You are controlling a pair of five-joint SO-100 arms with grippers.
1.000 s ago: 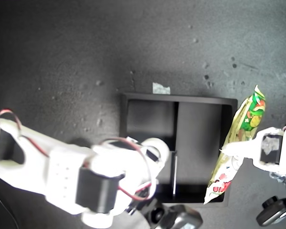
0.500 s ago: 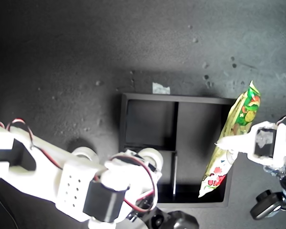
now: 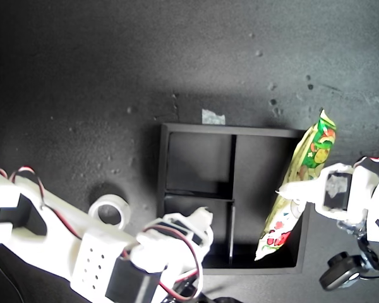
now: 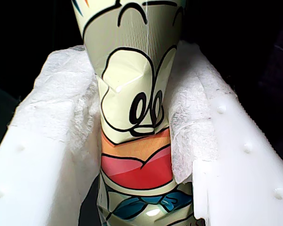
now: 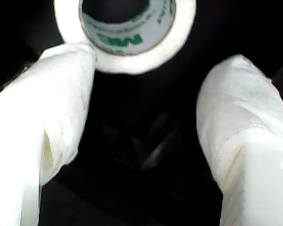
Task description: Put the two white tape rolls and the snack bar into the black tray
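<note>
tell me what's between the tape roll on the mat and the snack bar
In the exterior view, the black tray and part of an arm lie between the tape roll and the snack bar.

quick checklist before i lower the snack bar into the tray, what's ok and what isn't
1. Grip: my first gripper is shut on the snack bar, wrapper pinched between both padded fingers. Ok.
2. Bar over the black tray: its lower end hangs above the long compartment at the exterior view's right, its upper end pokes past the tray's wall. Not ok yet.
3. Bar tilt: slanted, not in line with the compartment. Not ok.
4. Long compartment free: nothing seen in it. Ok.
5. My second gripper: open at a white tape roll, away from the bar. Ok.
6. Other tape roll: outside the tray on the table. Ok.
</note>
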